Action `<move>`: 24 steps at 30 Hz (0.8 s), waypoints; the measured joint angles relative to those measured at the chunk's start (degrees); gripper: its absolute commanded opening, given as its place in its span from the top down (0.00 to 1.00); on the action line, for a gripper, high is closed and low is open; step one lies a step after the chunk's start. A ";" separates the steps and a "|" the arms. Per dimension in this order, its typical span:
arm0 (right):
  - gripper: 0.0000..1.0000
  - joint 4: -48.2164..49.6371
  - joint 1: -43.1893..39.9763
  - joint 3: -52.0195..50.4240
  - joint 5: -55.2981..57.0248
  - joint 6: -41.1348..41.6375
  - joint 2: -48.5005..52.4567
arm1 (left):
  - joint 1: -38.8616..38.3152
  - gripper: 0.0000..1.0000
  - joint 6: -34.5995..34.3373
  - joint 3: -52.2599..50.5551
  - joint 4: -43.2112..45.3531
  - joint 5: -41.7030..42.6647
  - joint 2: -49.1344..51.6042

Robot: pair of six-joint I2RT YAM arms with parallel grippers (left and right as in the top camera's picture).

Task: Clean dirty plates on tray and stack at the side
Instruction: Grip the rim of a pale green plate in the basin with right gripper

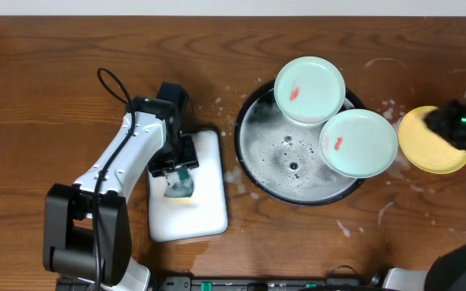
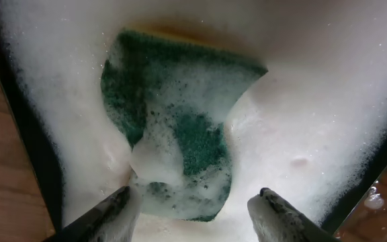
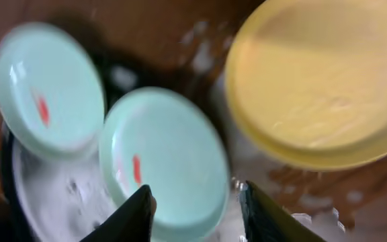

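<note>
The black tray [image 1: 239,149] holds white foam. One mint-green plate [image 1: 310,89] leans on its far rim and a second mint-green plate [image 1: 358,143] leans on its right rim; each has a red smear. The yellow plate [image 1: 427,145] lies on the wet wooden table to the tray's right, with no smear showing. My right gripper [image 1: 459,121] hovers above the yellow plate's far edge, open and empty. In the right wrist view my right gripper [image 3: 197,202] is over the nearer mint plate [image 3: 166,161], with the other mint plate [image 3: 49,87] and the yellow plate [image 3: 314,81] beyond. My left gripper [image 1: 176,166] is open.
A black rounded tray [image 1: 209,202], full of foam, stands left of the black tray. It holds a green sponge [image 1: 180,187]. In the left wrist view the sponge [image 2: 180,121] lies just ahead of the open left gripper [image 2: 193,198]. Soap splashes [image 1: 383,105] dot the wood around the black tray.
</note>
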 measured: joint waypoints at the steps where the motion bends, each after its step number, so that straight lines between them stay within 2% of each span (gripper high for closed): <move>1: 0.60 -0.76 2.43 0.00 2.45 -0.04 -0.11 | 0.00 0.41 0.00 0.00 0.00 0.00 0.00; 7: 0.60 2.64 12.68 -3.10 18.18 1.11 4.46 | 0.00 0.40 0.00 0.00 0.02 0.00 0.00; 13: 0.65 8.92 13.75 -5.03 24.17 0.66 12.37 | 0.00 0.41 0.00 0.00 -0.17 0.00 0.00; 15: 0.70 9.73 13.75 -5.03 24.24 0.39 13.97 | 0.00 0.40 0.00 0.00 -0.26 0.00 0.00; 17: 0.82 9.73 13.75 -5.03 24.17 -0.09 15.15 | 0.00 0.41 0.00 0.00 -0.31 0.00 0.00; 20: 0.90 9.73 13.75 -5.03 24.15 -0.22 16.85 | 0.00 0.41 0.00 0.00 -0.31 0.00 0.00; 21: 0.97 9.70 13.75 -5.03 24.13 -0.44 17.20 | 0.00 0.40 0.00 0.00 -0.33 0.02 0.00; 24: 0.99 9.42 13.73 -5.03 23.54 -0.68 17.70 | 0.00 0.40 0.00 0.00 -0.33 0.00 0.00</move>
